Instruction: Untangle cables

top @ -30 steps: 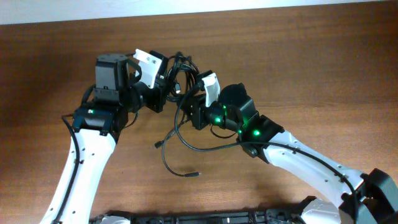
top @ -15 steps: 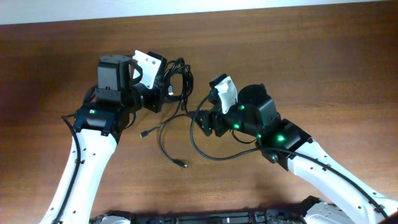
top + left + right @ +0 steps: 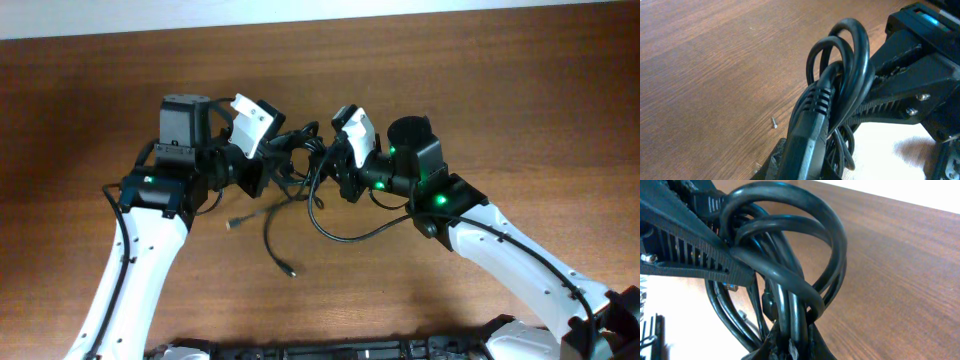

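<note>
A tangled bundle of black cables [image 3: 296,158] hangs between my two grippers above the wooden table [image 3: 520,110]. My left gripper [image 3: 268,160] is shut on the bundle; the left wrist view shows a ribbed plug and looped cables [image 3: 840,85] in its jaws [image 3: 805,165]. My right gripper [image 3: 330,165] is shut on the cables from the right; the right wrist view shows thick loops [image 3: 790,260] pinched between its fingers [image 3: 795,340]. Two thin ends with small plugs trail down to the table [image 3: 280,250].
Both arms meet at the middle of the table. A small plug end [image 3: 232,222] lies left of the hanging strands and another [image 3: 291,271] lies nearer the front. A tiny screw [image 3: 774,122] lies on the wood.
My right gripper has moved up and left, back toward the left gripper, closing the gap. The bundle is bunched between them again and the loose ends have swung.
</note>
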